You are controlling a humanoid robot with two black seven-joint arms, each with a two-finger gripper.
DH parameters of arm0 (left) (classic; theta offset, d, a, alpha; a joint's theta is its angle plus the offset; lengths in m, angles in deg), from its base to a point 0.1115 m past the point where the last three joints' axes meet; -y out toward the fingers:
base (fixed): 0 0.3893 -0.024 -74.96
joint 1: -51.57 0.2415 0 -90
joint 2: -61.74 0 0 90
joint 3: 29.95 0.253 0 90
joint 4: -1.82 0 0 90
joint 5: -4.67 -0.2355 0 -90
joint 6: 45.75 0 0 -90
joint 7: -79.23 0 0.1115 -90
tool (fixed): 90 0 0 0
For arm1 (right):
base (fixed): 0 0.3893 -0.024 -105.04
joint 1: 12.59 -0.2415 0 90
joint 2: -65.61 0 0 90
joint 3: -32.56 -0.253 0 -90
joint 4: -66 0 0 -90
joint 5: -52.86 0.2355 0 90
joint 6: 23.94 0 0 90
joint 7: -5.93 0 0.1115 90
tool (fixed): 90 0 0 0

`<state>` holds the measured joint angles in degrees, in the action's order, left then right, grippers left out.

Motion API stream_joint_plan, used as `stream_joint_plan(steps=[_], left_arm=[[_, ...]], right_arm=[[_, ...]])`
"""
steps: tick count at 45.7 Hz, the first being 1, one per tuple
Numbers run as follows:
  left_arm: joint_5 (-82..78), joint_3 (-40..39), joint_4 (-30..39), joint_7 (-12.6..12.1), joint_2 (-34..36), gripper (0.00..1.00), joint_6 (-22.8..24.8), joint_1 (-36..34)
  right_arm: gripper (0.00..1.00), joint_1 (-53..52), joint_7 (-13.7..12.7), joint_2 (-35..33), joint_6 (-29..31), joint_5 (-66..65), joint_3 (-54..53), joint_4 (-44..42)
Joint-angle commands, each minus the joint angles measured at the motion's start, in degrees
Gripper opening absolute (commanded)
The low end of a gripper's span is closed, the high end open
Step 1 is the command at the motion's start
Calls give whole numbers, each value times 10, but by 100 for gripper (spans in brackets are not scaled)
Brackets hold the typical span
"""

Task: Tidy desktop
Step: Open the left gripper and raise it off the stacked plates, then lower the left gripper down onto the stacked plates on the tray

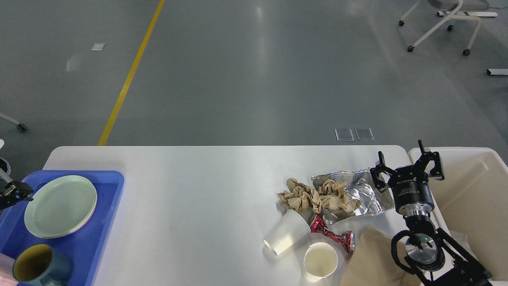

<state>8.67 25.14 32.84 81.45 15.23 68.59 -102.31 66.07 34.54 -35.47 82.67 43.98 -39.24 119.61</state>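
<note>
Right end effector (408, 167) hovers wide open and empty at the far right corner of the bench (198, 186), which fills the lower view. The rubbish lies just left of it: foil (367, 194), crumpled paper (313, 196), two paper cups (286, 232). That arm is nearer; the left end effector (14, 191), beside the plate (60, 205), I cannot tell.

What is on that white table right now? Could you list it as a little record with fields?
desktop: white, widest surface
blue tray: left end, holds pale green plate and dark mug
rubbish: crumpled brown paper, foil, two white paper cups, crushed red can
cream bin: right of table
right end effector: open, empty
left end effector: by the plate, state unclear
</note>
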Motion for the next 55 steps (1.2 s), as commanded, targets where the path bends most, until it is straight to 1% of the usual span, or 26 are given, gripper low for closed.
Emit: stream_joint_plan(steps=[1, 4, 10, 17, 22, 34, 37, 40, 44, 46, 47, 50, 52, 55], left_arm=[[1, -49, 4, 2, 5, 96, 5, -52], [1, -98, 4, 5, 9, 96, 8, -53], [1, -226, 4, 8, 28, 96, 11, -38], [1, -403, 4, 9, 38, 96, 11, 17], [0, -559, 4, 9, 32, 96, 11, 76], [0, -843, 4, 10, -43, 96, 11, 213], [0, -909, 5, 10, -63, 96, 11, 239], [0, -969, 5, 11, -81, 96, 10, 256], [0, -1027, 10, 14, -107, 96, 6, 283], [0, -1046, 19, 23, -115, 96, 4, 300], [0, -1052, 31, 31, -116, 96, 4, 309], [-2, -1067, 77, 67, -117, 96, 3, 344], [-7, -1091, 119, 95, -119, 96, 3, 378], [-24, -1136, 170, 117, -132, 96, 2, 426]], right_arm=[[100, 0, 0, 0, 0, 0, 0, 0], [100, 0, 0, 0, 0, 0, 0, -1], [100, 0, 0, 0, 0, 0, 0, -1], [100, 0, 0, 0, 0, 0, 0, 0], [100, 0, 0, 0, 0, 0, 0, 0], [100, 0, 0, 0, 0, 0, 0, 0], [100, 0, 0, 0, 0, 0, 0, 0], [100, 0, 0, 0, 0, 0, 0, 0], [100, 0, 0, 0, 0, 0, 0, 0], [100, 0, 0, 0, 0, 0, 0, 0], [100, 0, 0, 0, 0, 0, 0, 0], [100, 0, 0, 0, 0, 0, 0, 0], [100, 0, 0, 0, 0, 0, 0, 0], [100, 0, 0, 0, 0, 0, 0, 0]])
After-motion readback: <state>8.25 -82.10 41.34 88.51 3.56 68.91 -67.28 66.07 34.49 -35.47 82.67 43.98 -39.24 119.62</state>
